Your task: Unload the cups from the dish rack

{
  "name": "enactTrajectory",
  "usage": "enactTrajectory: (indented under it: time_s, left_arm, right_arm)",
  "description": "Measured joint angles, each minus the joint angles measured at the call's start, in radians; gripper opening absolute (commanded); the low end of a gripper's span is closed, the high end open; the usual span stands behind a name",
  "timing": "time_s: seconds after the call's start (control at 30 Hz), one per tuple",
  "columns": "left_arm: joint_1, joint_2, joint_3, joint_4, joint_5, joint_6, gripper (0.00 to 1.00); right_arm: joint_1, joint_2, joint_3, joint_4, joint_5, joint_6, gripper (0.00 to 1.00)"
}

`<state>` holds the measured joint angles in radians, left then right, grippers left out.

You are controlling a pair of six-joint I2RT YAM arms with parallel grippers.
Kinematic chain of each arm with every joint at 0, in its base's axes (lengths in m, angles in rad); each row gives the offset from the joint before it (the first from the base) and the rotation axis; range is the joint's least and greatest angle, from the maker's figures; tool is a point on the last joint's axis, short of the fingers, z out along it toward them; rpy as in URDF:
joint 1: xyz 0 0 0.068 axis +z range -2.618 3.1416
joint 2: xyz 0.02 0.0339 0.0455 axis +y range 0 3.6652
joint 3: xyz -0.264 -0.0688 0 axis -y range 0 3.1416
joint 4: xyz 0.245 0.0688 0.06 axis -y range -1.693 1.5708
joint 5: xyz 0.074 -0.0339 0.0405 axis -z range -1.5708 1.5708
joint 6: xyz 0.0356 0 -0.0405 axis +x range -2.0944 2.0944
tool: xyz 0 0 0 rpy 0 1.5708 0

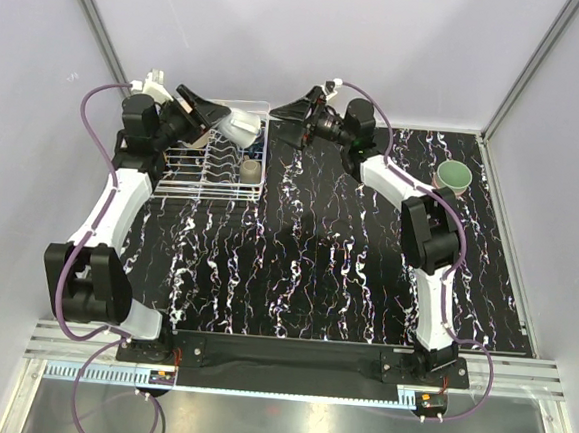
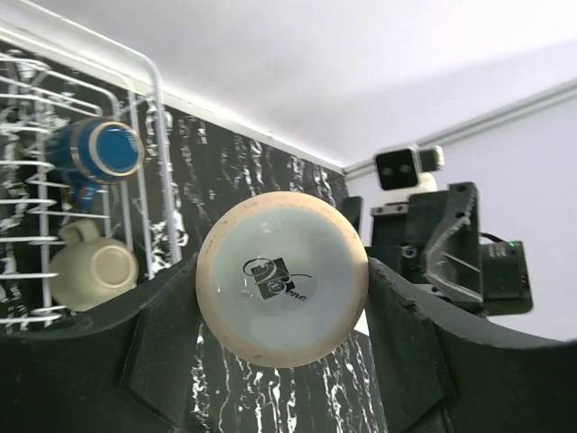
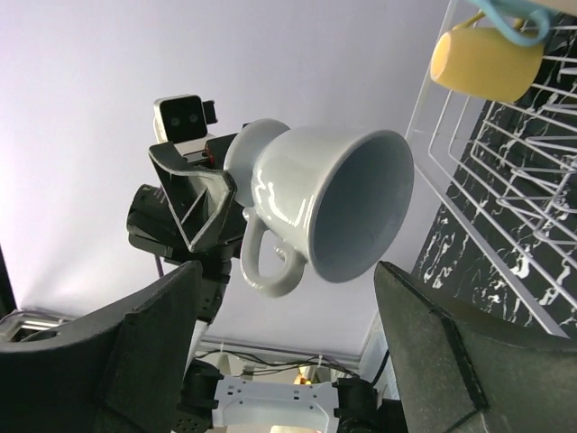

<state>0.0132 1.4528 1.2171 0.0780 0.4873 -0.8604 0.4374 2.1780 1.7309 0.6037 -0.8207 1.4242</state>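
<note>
My left gripper is shut on the base end of a pale blue handled mug, which it holds on its side above the white wire dish rack. In the left wrist view the mug's round base is clamped between both fingers. My right gripper stands open just right of the mug and faces its mouth without touching it. In the rack are a navy mug, a cream-tan cup and a yellow mug. A green cup stands on the table at the right.
The rack stands at the back left of the black marbled table. Grey walls close in behind and on both sides. The two arm bases are bolted at the near edge.
</note>
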Motion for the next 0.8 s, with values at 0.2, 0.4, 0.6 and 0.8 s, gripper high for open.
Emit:
enactTrajectory:
  time_s: [0.2,0.4,0.6,0.8]
  left_arm:
    - [-0.043,0.0,-0.02,0.088,0.04,-0.028,0.0]
    - [-0.071,0.0,-0.058,0.168,0.085,-0.07,0.0]
    - [-0.08,0.0,-0.102,0.201,0.125,-0.102,0.0]
    - [-0.087,0.0,-0.103,0.2,0.165,-0.121,0.06]
  right_arm:
    - [0.026,0.02,0.0,0.051,0.0,0.048,0.78]
    - [0.033,0.034,0.0,0.116,-0.002,0.077,0.49]
    - [0.03,0.034,-0.029,0.253,0.011,0.137,0.11]
    - [0.024,0.033,-0.075,0.388,0.009,0.213,0.0]
